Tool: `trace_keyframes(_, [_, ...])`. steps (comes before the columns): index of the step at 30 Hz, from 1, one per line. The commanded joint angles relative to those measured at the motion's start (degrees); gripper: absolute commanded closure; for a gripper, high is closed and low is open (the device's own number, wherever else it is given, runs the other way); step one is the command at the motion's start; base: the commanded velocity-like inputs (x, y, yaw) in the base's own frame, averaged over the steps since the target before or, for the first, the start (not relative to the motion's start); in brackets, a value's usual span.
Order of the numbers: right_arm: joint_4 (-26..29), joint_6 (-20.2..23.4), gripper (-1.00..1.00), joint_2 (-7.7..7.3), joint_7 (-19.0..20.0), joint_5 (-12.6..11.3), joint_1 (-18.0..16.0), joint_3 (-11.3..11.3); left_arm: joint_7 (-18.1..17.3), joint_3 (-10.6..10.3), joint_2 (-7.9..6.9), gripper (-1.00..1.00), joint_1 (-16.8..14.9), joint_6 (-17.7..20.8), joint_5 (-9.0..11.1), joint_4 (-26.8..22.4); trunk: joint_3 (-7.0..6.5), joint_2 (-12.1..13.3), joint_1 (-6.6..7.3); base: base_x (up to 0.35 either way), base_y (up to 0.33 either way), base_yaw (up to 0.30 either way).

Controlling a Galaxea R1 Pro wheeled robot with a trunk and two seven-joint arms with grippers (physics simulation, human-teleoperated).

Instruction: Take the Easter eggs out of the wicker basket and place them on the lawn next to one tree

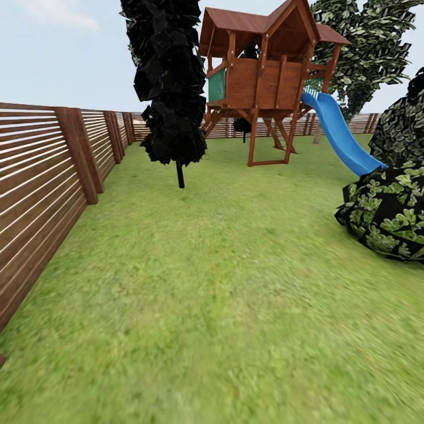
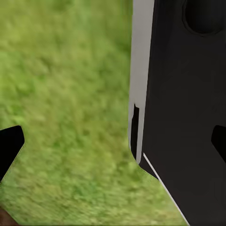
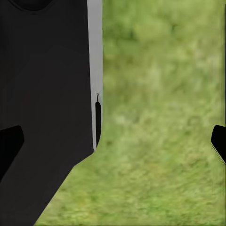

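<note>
**Head view: open lawn, playhouse and fence, with both end effectors hanging over grass**

Head view takes in the garden, and the largest thing is the lawn [image 1: 224,282], a mottled green stretch running from the near edge back to the far boundary. Along the left side runs a brown slatted wooden fence [image 1: 41,188], which carries on across the back. Standing on the grass at the far end is a wooden playhouse [image 1: 265,76] on stilts with a brown roof, and a blue slide [image 1: 341,138] slopes down from its right side. Just left of the playhouse rises a black tree [image 1: 171,82] on a thin dark stem. Behind the slide stands a leafy tree [image 1: 371,47] with a pale trunk. At the right edge sits a dark leafy bush [image 1: 388,212].

The left wrist view shows the left end effector [image 2: 117,143] above grass beside a black robot panel [image 2: 188,113]; its dark fingertips [image 2: 9,146] sit at opposite edges, wide apart and holding nothing. The right wrist view shows the right end effector [image 3: 115,141] likewise spread and empty over grass.
</note>
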State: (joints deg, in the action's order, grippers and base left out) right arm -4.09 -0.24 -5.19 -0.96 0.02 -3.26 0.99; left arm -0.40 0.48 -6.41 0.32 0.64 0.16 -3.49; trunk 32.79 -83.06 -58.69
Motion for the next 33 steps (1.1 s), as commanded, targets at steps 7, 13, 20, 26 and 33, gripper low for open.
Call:
trace_keyframes(7, [-0.12,-0.02,-1.0,0.01,-0.1,0.0,-0.08,0.08,-0.04,0.05,-0.01,-1.0,0.03,0.07,0.02,-0.12,0.04,-0.02,-0.03,0.336,0.0,0.0])
trace_keyframes(13, [-0.12,-0.02,-1.0,0.01,-0.1,-0.02,-0.08,0.07,-0.04,0.05,-0.01,-1.0,0.03,0.07,0.02,-0.12,0.04,-0.02,-0.03,0.336,0.0,0.0])
trace_keyframes(20, [-0.12,-0.02,-1.0,0.01,-0.1,-0.02,-0.08,0.08,-0.04,0.05,-0.01,-1.0,0.03,0.07,0.02,-0.12,0.04,-0.02,-0.03,0.336,0.0,0.0])
trace_keyframes(26, [-0.12,0.04,-1.0,-0.07,-0.08,0.15,-0.08,0.22,-0.04,0.03,0.07,-1.0,0.03,0.0,0.02,-0.12,0.04,-0.02,-0.03,0.336,0.0,0.0])
trace_keyframes(33, [0.37,-0.11,-1.0,-1.38,0.21,0.58,-0.08,0.36,-0.26,-0.13,-0.89,-1.0,0.03,-0.11,0.02,-0.2,0.04,-0.02,-0.03,0.098,0.0,0.0])
